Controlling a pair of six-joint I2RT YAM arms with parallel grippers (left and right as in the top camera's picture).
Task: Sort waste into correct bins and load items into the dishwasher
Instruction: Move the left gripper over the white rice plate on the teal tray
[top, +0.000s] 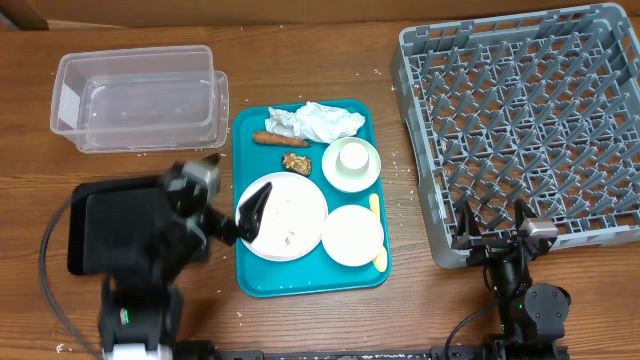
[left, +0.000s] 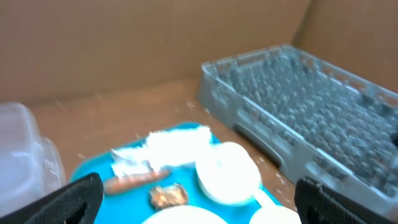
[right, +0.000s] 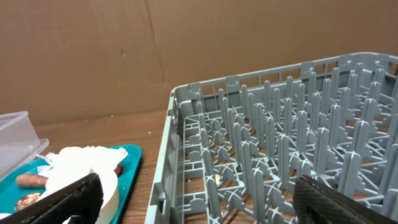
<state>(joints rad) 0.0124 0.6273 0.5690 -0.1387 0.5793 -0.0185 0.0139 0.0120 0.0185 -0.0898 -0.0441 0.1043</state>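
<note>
Wooden tabletop, job unstarted: napkin (top: 315, 122), food scraps (top: 296, 162), plate (top: 295, 215) and bowl (top: 353, 236) all lie on the teal tray (top: 300, 277); clear tub (top: 140, 95) to its left, dish rack (top: 520, 130) to its right, both unloaded. Both the left gripper (top: 232, 192) and right gripper (top: 490, 225) gape wide, empty-handed.

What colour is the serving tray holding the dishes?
Teal serving tray, clearest in the overhead view.

serving tray (top: 300, 282): teal | rack (top: 520, 110): grey lattice | tub (top: 140, 100): clear | napkin (top: 315, 122): white | spoon (top: 380, 262): yellow | bin tray (top: 90, 232): black
</note>
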